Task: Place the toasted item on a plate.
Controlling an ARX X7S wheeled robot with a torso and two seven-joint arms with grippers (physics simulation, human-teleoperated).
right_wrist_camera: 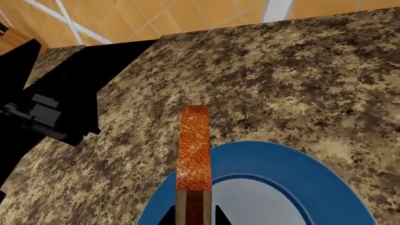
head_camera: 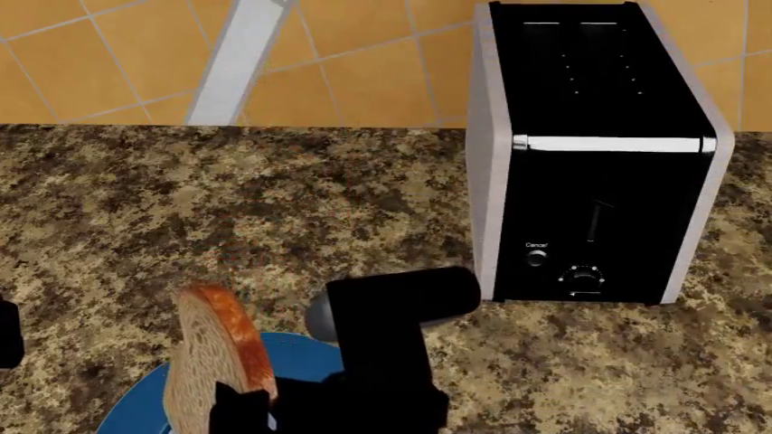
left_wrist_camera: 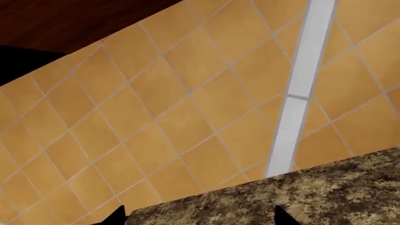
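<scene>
The toasted bread slice (head_camera: 215,362) stands on edge in my right gripper (head_camera: 248,407), tan face and orange-brown crust showing, held just above the blue-rimmed plate (head_camera: 302,357) at the counter's near edge. In the right wrist view the slice (right_wrist_camera: 194,154) shows edge-on between the two black fingertips, over the plate's blue rim (right_wrist_camera: 262,159) and pale centre. My right gripper (right_wrist_camera: 194,218) is shut on the slice. My left gripper (left_wrist_camera: 196,218) shows only two black fingertips (left_wrist_camera: 115,216), spread wide and empty, over the counter's back edge.
A black and silver toaster (head_camera: 591,154) stands at the back right of the speckled granite counter (head_camera: 241,208). An orange tiled wall (head_camera: 362,54) with a white strip (head_camera: 235,59) runs behind. The left arm (right_wrist_camera: 44,103) shows dark in the right wrist view.
</scene>
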